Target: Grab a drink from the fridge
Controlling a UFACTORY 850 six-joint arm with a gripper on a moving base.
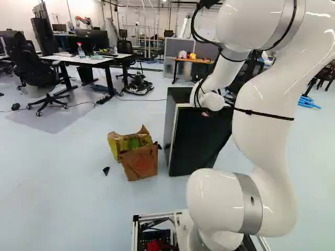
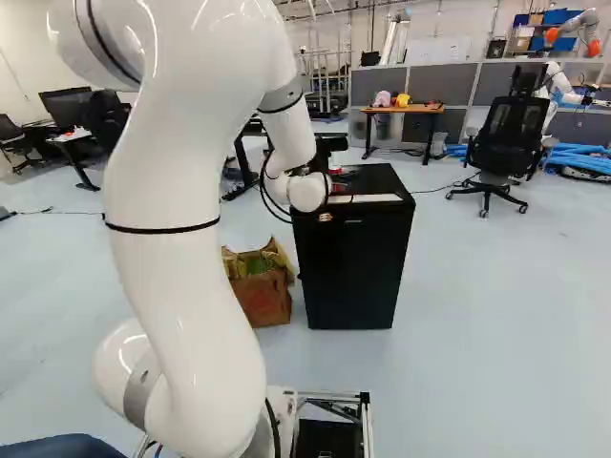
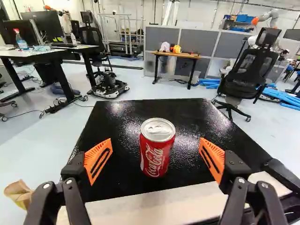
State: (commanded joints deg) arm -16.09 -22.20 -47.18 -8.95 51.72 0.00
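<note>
- Red can (image 3: 157, 147) is standing upright on the top of the fridge (image 2: 351, 272), long axis vertical.
- Can is sitting centred ahead of the gripper (image 3: 155, 149), lining up with the gap; exact depth, can't tell.
- Gripper is gaping wide, orange pads (image 3: 98, 161) facing each other, gripping nothing, showing clear space on both sides of can.
- Likely needing a straight advance, then closing.

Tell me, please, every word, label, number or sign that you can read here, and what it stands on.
"Coca-Cola", on the can.
Too blurred to read: the round mark on the bag.
Too small to read: the pale mark on the front of the fridge.
</note>
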